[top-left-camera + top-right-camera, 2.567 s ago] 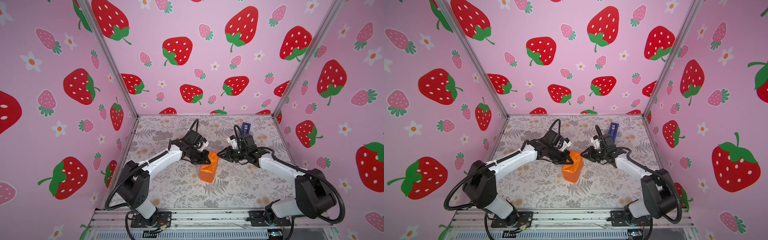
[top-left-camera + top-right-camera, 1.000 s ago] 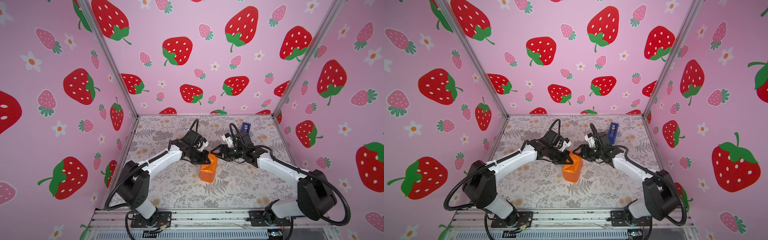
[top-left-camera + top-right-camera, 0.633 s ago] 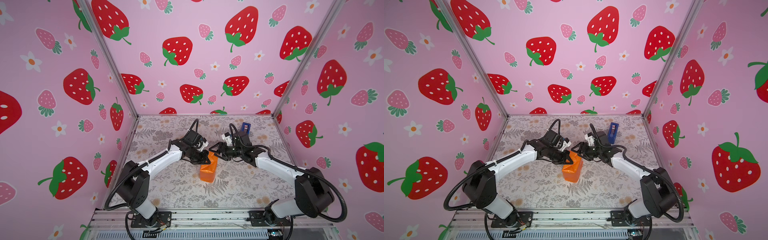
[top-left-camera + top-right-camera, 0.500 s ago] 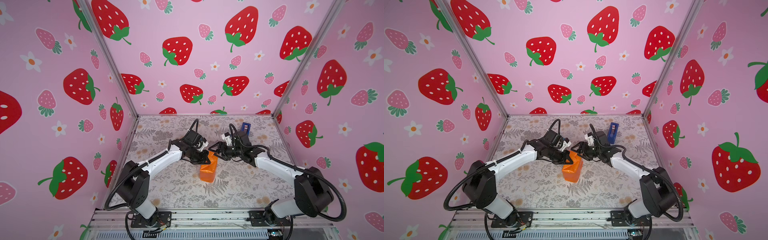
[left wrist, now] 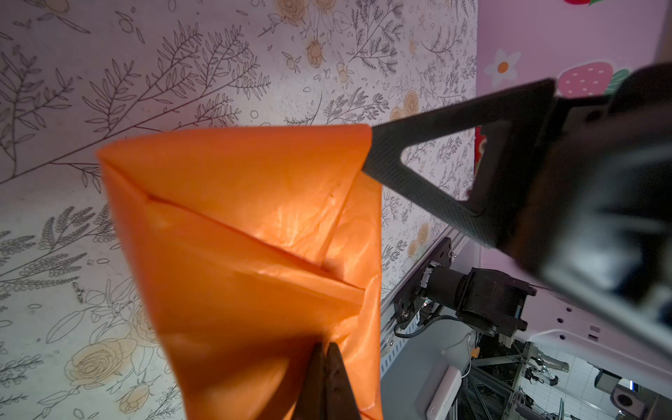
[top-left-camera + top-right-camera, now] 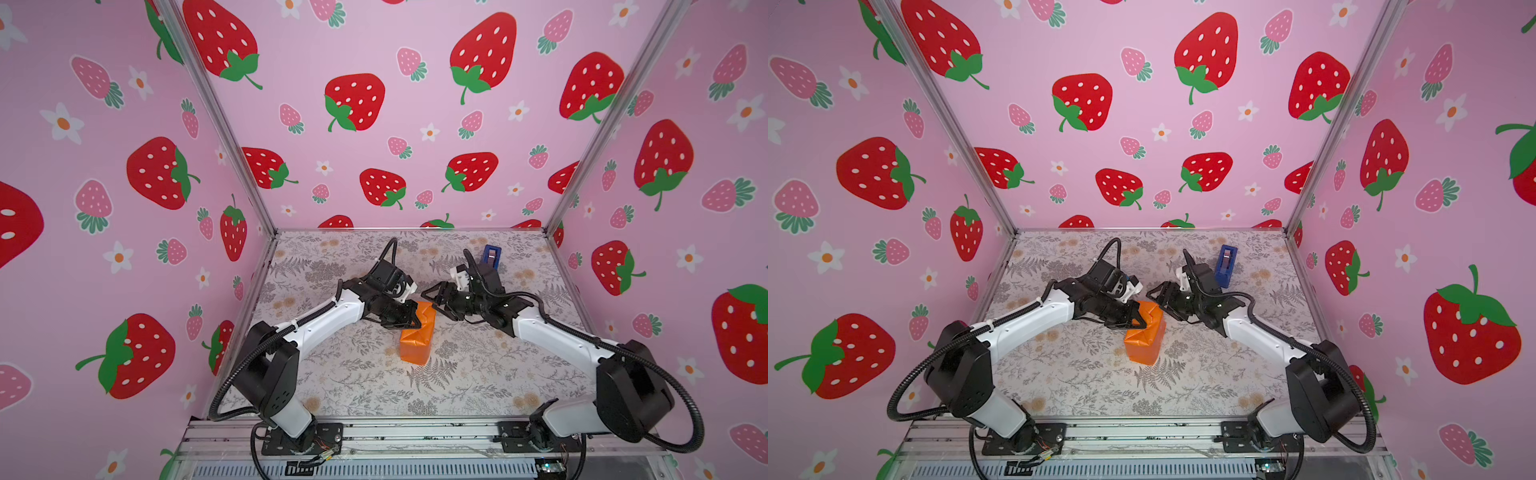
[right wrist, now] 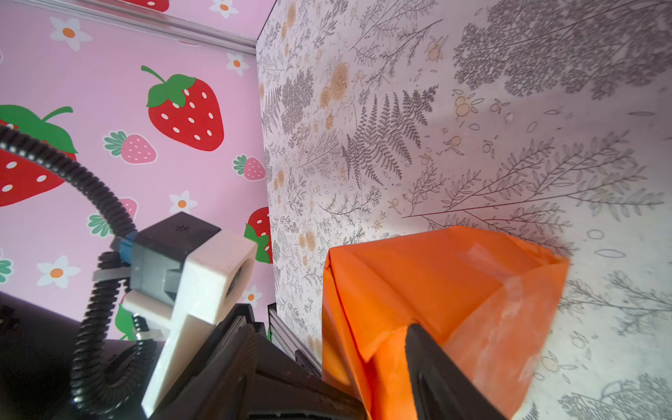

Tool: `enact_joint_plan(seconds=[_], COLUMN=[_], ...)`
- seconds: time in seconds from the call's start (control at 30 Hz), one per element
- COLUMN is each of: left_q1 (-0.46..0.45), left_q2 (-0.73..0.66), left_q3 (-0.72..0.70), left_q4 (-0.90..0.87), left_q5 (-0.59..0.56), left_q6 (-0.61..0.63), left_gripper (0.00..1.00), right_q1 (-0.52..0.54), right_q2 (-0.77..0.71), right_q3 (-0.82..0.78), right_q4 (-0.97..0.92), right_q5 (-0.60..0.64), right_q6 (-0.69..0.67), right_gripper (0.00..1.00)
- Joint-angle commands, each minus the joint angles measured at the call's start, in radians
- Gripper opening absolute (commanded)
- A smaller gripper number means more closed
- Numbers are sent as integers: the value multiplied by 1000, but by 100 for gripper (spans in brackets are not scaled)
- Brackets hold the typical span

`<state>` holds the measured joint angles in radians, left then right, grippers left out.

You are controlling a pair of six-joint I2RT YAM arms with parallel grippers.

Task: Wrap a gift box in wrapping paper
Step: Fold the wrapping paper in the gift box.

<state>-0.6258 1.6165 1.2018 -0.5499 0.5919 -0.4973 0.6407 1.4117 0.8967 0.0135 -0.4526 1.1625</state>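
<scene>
Right jaws swing in from tape side to paper (image 6: pixel 417 345) far end, wide open, empty; left jaws shut, pressing fold. End-flap tuck likely next.

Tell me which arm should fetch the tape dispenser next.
Right: the right gripper is open and empty, with the tape dispenser close behind it; the left gripper is shut against the wrapping paper.

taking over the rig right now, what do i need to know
Left end effector: shut, tips pressed on top of the paper.
Right end effector: open, jaws either side of the paper's top corner.
Box: hidden inside the paper, which stands upright on the table; tape dispenser at the back.
Done: paper folded round the box.
Left: top flaps look loose; probably fold and tape them.
</scene>
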Motion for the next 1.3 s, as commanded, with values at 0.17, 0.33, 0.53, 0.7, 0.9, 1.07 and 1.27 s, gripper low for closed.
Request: enact_joint_plan(seconds=[0.17,0.33,0.53,0.7,0.9,1.07,1.27], left_q1=[-2,-3,-3,-3,-3,-3,-3], left_q2=[13,10,8,4,0,0,0], left_q3=[-42,-39,-39,-39,-42,-47,-48], left_q4=[-106,-105,-107,-108,-117,-117,-114], left_q5=[-53,-54,-59,-59,-62,-67,-69], left_q6=[12,12,11,9,13,12,11], left_gripper=[0,0,0,0,0,0,0], right_q1=[-4,5,23,27,28,27,27], right_q2=[-60,-30,44,71,61,39,32], right_q3=[14,35,61,66,16,-25,50], right_q4=[-49,30,111,115,27,-23,-174], right_q5=[36,-23,-77,-88,-48,-15,74], right_q6=[-14,8,45,43,-3,-25,-120], right_gripper=[63,62,62,61,60,59,59])
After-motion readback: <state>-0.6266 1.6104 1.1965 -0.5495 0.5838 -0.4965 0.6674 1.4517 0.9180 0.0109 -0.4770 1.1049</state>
